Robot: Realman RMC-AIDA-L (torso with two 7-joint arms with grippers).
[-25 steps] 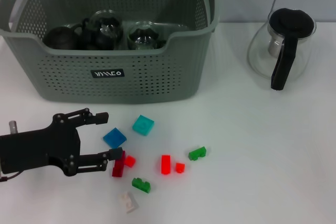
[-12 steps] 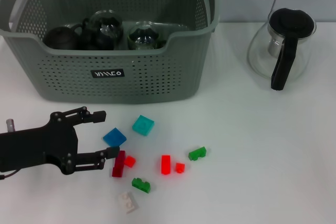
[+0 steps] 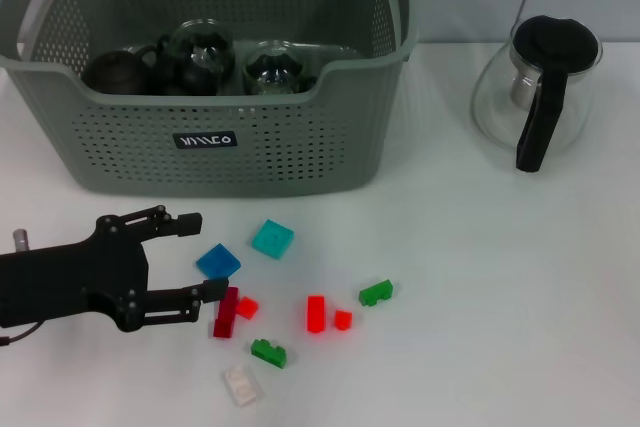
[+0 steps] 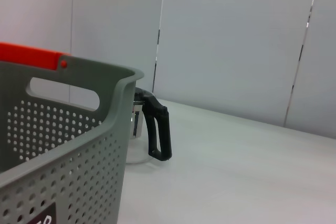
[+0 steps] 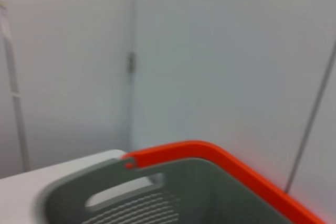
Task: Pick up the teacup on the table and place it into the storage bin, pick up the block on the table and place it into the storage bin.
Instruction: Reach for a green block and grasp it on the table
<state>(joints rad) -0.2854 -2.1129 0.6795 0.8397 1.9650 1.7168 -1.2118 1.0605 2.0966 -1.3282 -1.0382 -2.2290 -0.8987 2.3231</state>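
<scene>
The left gripper (image 3: 200, 255) sits low over the white bench (image 3: 500, 297) near its front left corner, fingers spread open around nothing, tips just beside a blue square block (image 3: 218, 262) and a dark red brick (image 3: 226, 312). Behind them stands the grey-green perforated storage bin (image 3: 215, 142), holding dark and clear glass teapots (image 3: 200, 52). The right gripper is unseen.
</scene>
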